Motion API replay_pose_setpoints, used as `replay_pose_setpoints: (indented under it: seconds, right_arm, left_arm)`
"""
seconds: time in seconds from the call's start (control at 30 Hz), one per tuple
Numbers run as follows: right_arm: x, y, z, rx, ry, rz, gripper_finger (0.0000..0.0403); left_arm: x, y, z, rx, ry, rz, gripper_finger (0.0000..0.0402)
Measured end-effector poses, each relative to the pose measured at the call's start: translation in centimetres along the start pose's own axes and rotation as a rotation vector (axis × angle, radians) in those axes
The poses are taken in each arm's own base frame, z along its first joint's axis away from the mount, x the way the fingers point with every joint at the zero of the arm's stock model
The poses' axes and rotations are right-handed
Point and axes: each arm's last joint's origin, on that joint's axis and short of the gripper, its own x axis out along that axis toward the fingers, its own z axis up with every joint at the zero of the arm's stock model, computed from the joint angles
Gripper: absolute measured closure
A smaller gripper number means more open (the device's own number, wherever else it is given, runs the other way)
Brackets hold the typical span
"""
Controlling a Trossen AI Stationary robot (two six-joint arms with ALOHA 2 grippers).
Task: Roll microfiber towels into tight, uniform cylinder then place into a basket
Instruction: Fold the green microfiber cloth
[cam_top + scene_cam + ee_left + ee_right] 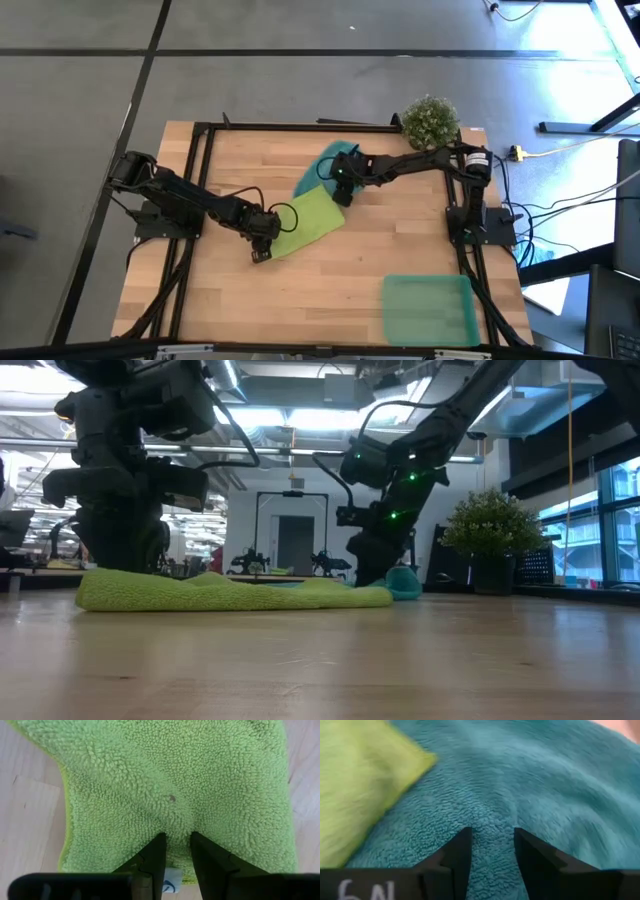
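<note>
The lime green towel [305, 222] lies spread flat on the table, and its far corner rests on the teal towel [325, 168]. It also shows in the low view [230, 592]. My left gripper [262, 238] is at the green towel's near-left edge, shut on it [177, 837]. My right gripper [340, 186] is down on the teal towel [530, 780], beside the green towel's far corner [365, 785], with teal cloth between its fingers. The green basket [428, 308] stands at the near right and holds neither towel. My left gripper pinches a small pucker of the lime green towel [176, 822] between its two fingers, just inside the towel's edge. The fingers slant down from the table's left. The towel lies flat on the table; creases run toward the fingertips. My right gripper has a ridge of the teal towel [492, 827] between its two fingers, close to the green corner. The fingers come down from above, slanting from the table's right. The towel lies on the table, and creases fan out from the fingertips.
A small bushy plant [430, 120] stands at the table's far right corner, behind my right arm. Bare wood lies between the towels and the basket, and along the table's near edge.
</note>
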Motion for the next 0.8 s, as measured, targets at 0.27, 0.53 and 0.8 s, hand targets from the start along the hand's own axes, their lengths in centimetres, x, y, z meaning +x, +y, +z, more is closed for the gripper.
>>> replay_pose_setpoints:
  seconds: [0.27, 0.53, 0.8]
  right_arm:
    - [0.3, -1.8, 0.1, 0.112, -0.012, -0.155, 0.0254]
    - [0.5, -3.1, 0.2, 0.177, -0.029, -0.176, 0.0254]
    - [-0.7, -2.5, 2.6, 0.071, -0.07, -0.15, 0.0254]
  left_arm:
    - [0.0, -0.9, -0.6, -0.01, 0.032, -0.054, 0.0312]
    - [-0.1, -1.8, -1.2, -0.031, 0.104, -0.138, 0.0312]
    - [-4.1, -2.3, 0.1, -0.001, -0.002, -0.137, 0.0312]
